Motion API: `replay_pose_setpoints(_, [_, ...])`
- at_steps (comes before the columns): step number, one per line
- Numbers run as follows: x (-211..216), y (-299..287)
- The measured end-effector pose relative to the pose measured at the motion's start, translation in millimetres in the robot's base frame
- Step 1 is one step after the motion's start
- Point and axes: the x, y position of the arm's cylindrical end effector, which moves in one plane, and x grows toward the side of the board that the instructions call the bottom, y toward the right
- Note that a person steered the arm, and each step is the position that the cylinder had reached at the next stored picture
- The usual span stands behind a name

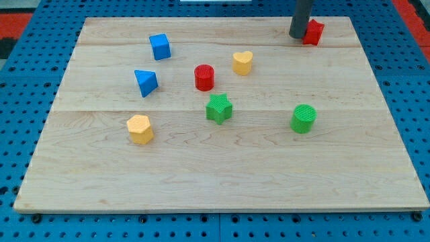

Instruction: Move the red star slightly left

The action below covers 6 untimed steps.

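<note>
Red star (313, 31) at the worktop (222, 168) one-o'clock edge, my tip (297, 36) touching its nine-o'clock side.
No jaws here, just a rod. The star looks light, rigid, likely slides easily; push from its three-o'clock face.

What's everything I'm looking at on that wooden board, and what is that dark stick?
Board: one, pale wood, on blue pegboard.
Red star: one, top right, partly hidden by the rod.
Red cylinder: one, centre.
Blue cube: one, upper left.
Blue triangle: one, left.
Yellow heart: one, upper centre.
Yellow hexagon: one, lower left.
Green star: one, centre.
Green cylinder: one, right.
My tip: one, dark rod, against the red star's left side.
</note>
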Motion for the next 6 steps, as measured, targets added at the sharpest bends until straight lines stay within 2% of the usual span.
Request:
replay_pose_setpoints(1, [18, 25])
replay_pose_setpoints(2, [56, 22])
replay_pose_setpoints(3, [57, 89])
replay_pose_setpoints(4, [3, 129])
replay_pose_setpoints(5, [-23, 108])
replay_pose_setpoints(6, [-20, 73])
